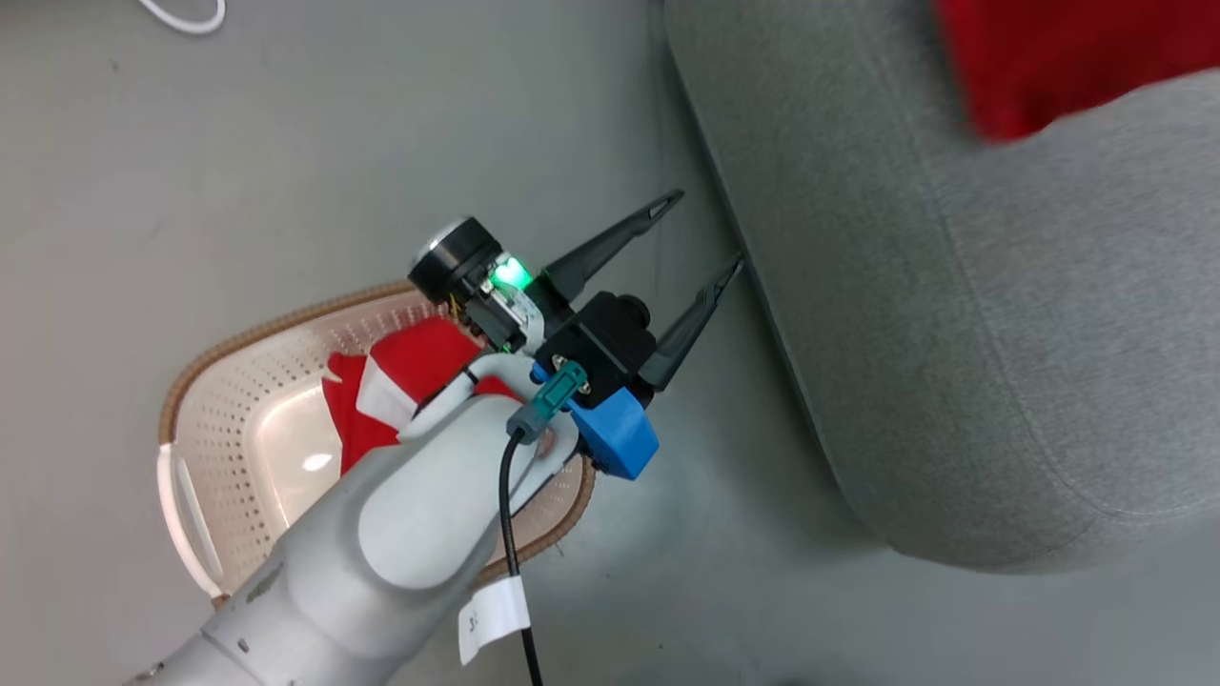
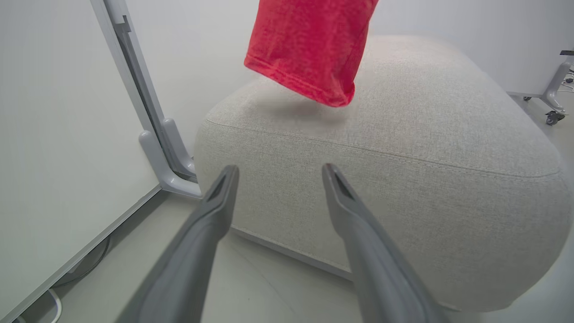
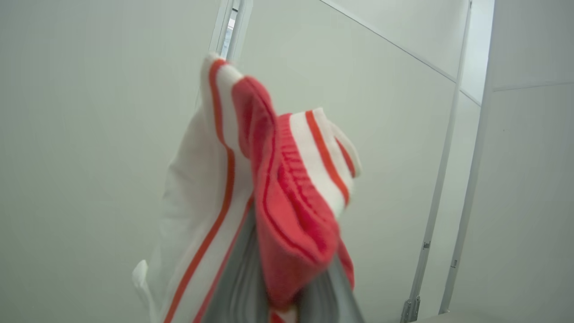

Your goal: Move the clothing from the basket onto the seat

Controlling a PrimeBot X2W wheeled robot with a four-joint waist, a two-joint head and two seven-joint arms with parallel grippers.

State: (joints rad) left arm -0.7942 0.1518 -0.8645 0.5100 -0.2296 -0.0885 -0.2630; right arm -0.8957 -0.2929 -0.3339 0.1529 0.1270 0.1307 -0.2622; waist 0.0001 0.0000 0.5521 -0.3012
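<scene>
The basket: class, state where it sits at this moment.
In the head view the basket sits on the floor at lower left, apart from the seat, partly hidden by the left arm, with a red-and-white garment inside.

The strip of floor [image 1: 686, 534] between basket [image 1: 276, 319] and seat [image 1: 1001, 333] lies bare, but the seat's side wall rises just ahead of the left gripper [image 1: 707, 227], whose fingers stand spread. The seat's top is mostly free, with a red garment [image 2: 309, 45] hanging above part of it. A post foot [image 2: 166, 157] and wall panel [image 2: 54, 134] close off the gap beside the seat, and the left forearm [image 1: 410, 514] overhangs the basket's seat-side half.
</scene>
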